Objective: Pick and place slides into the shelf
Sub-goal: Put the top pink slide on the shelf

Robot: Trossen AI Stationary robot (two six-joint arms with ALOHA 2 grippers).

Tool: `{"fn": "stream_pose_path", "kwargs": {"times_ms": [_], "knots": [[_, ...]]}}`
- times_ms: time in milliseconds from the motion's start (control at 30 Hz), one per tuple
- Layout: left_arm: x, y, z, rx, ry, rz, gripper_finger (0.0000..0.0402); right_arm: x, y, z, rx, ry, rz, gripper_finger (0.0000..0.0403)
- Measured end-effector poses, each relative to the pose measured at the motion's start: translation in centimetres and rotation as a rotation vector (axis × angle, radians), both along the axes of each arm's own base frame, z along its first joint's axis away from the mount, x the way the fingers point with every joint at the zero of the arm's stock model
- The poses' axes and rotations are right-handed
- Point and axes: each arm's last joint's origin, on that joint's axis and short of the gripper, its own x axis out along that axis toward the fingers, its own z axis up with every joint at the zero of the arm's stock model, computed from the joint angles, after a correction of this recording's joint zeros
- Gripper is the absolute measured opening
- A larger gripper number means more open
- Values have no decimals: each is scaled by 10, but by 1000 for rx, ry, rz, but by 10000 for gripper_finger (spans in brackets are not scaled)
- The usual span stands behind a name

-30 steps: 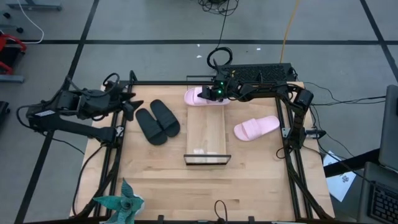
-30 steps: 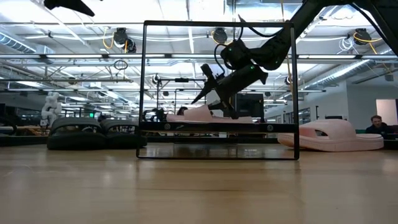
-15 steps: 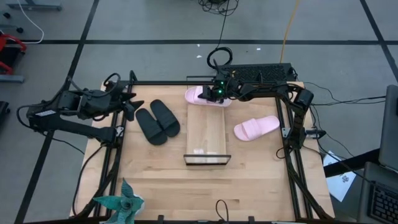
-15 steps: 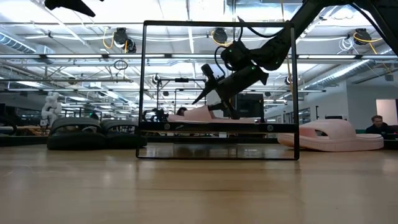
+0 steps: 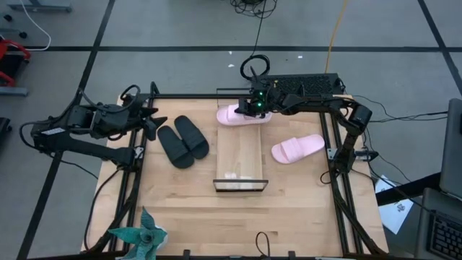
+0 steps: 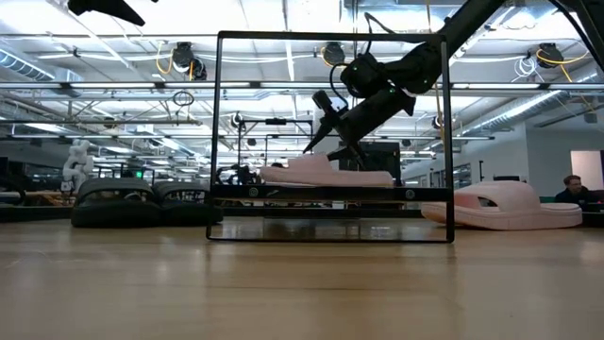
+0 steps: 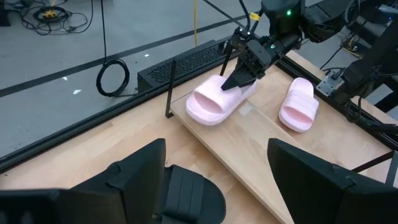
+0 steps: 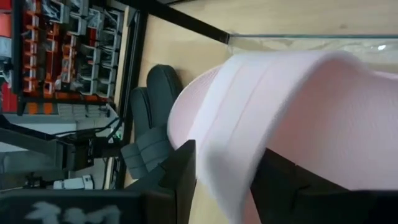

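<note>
High view: right gripper (image 5: 254, 108) jaws pinch pink slide (image 5: 240, 115) strap at shelf (image 5: 240, 148) far edge; left gripper (image 5: 148, 121) spread.

Four slides — two pale pink (image 5: 244, 115) (image 5: 297, 149), two black (image 5: 175, 146) (image 5: 191, 136). One shelf (image 5: 240, 155). Two grippers — left (image 5: 151, 123), right (image 5: 254, 110).

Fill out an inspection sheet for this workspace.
Surface: wooden table, bare at the near side.
Job's things: shelf at centre; one pink slide at its far end, second pink slide on the table to its right; black pair to its left.
Clutter: teal paper ornament at the near left edge.
Grippers: right gripper shut on the slide; left gripper beside the black pair.
Cables: coil beyond the far edge.
Surroundings: seated person.
</note>
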Motion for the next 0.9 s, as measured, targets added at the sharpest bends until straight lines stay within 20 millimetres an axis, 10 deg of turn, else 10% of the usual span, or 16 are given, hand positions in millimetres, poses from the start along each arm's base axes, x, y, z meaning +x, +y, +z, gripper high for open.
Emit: {"fn": "stream_pose_path", "kwargs": {"times_ms": [600, 900], "knots": [[0, -1, 0, -14, 0, -20, 285, 4, 7, -1, -35, 28, -12, 126], [0, -1, 0, -4, 7, -28, 285, 4, 9, -3, -54, 55, -20, 55]]}}
